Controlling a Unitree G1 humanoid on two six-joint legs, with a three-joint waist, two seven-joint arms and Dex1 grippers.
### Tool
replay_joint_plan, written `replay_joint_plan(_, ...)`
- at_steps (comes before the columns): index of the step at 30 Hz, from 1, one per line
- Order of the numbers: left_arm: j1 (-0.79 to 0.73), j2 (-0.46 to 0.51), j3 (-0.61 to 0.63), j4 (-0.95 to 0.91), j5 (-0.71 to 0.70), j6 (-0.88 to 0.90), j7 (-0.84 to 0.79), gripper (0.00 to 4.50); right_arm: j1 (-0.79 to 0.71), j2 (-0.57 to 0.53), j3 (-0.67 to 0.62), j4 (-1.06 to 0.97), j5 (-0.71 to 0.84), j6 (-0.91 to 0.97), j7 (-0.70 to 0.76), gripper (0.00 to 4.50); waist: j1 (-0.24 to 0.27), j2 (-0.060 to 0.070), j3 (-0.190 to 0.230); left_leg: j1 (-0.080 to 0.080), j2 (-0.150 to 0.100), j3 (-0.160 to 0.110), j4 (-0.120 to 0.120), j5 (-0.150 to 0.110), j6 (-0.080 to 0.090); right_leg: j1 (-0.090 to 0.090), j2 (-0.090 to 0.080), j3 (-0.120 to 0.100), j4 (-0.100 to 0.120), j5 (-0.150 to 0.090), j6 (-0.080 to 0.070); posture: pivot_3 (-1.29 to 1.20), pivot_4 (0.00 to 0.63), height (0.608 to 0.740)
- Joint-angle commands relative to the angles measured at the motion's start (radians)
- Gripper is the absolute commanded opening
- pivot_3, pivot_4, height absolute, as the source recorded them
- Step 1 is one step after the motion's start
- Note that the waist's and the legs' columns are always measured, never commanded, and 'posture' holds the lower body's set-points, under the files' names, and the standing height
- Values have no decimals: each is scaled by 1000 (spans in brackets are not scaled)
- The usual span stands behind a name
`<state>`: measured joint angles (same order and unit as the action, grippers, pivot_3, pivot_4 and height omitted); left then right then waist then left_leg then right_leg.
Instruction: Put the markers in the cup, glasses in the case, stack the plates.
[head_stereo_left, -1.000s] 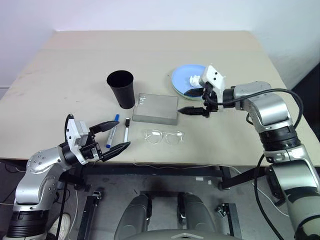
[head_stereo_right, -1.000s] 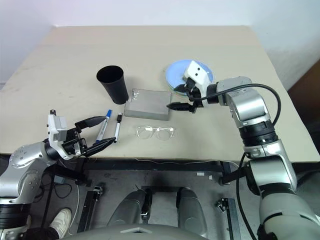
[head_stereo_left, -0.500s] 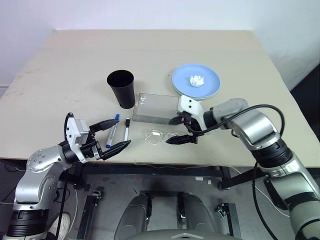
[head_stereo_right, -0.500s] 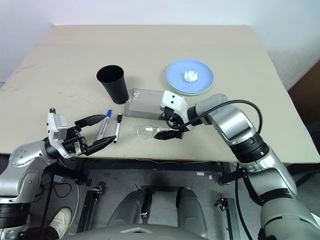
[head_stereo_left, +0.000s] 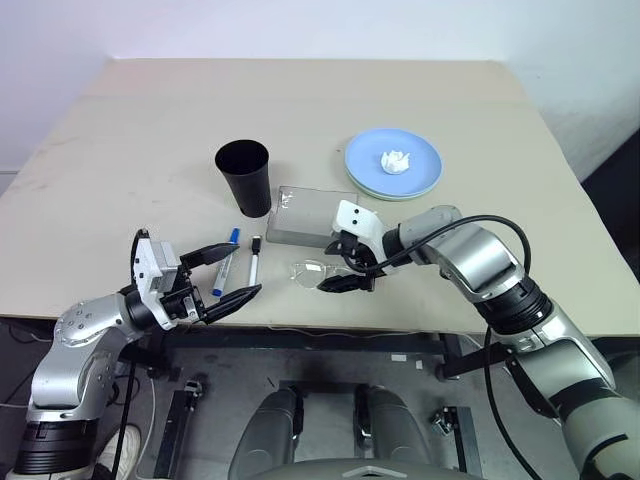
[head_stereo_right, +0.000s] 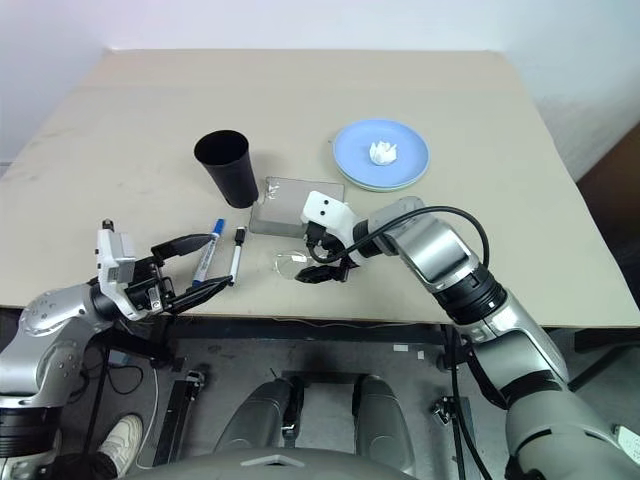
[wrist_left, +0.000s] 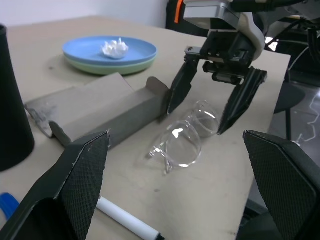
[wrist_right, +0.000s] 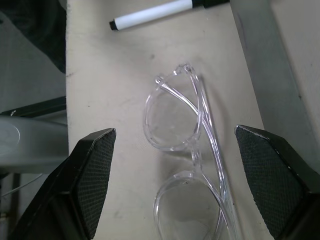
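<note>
The clear glasses (head_stereo_left: 312, 269) lie on the table just in front of the grey case (head_stereo_left: 310, 215), whose end flap (wrist_left: 156, 87) stands open. My right gripper (head_stereo_left: 335, 266) hovers open over the glasses' right half, one finger on each side, touching nothing I can make out. The two markers, the blue-capped marker (head_stereo_left: 224, 262) and the black-capped marker (head_stereo_left: 253, 258), lie side by side left of the glasses. My left gripper (head_stereo_left: 241, 268) is open and empty at the table's front edge, near the markers. The black cup (head_stereo_left: 243, 175) stands upright behind them. The blue plate (head_stereo_left: 365, 160) rests on the green plate (head_stereo_left: 386, 195).
A crumpled white paper (head_stereo_left: 397, 160) lies on the blue plate. The beige table's front edge (head_stereo_left: 420, 328) runs close below the glasses. Open tabletop (head_stereo_left: 150, 130) stretches behind and left of the cup.
My right gripper has swung from beside the plates down and left to sit over the glasses. The left gripper and all objects have stayed put.
</note>
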<state>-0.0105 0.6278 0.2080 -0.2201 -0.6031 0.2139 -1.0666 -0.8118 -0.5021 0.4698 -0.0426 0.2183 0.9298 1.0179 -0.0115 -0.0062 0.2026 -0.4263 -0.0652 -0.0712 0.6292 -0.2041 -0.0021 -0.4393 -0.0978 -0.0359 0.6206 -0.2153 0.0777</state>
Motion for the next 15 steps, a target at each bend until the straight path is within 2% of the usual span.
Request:
replay_joint_plan(1, 4, 22, 12, -41, -8, -1, -7, 4500, -23, 15, 0, 3, -7, -19, -6, 4002, 0, 0, 0, 0, 0, 0, 0, 0, 0, 0, 0, 0, 0, 0, 0, 0, 150, 735)
replay_joint_plan(2, 6, 24, 12, -39, -5, -2, -10, 4500, -22, 17, 0, 9, -11, -22, -8, 4002, 0, 0, 0, 0, 0, 0, 0, 0, 0, 0, 0, 0, 0, 0, 0, 0, 150, 735)
replay_joint_plan(5, 0, 24, 9, -36, -6, 0, -9, 4500, -17, 16, 6, 17, -24, -41, -6, 3448, 0, 0, 0, 0, 0, 0, 0, 0, 0, 0, 0, 0, 0, 0, 0, 0, 150, 735)
replay_joint_plan(15, -13, 20, 7, -14, -6, -7, -14, 4500, -9, 5, 10, 11, -39, -54, 6, 113, -2, 0, 0, 0, 0, 0, 0, 0, 0, 0, 0, 0, 0, 0, 0, 0, 150, 735)
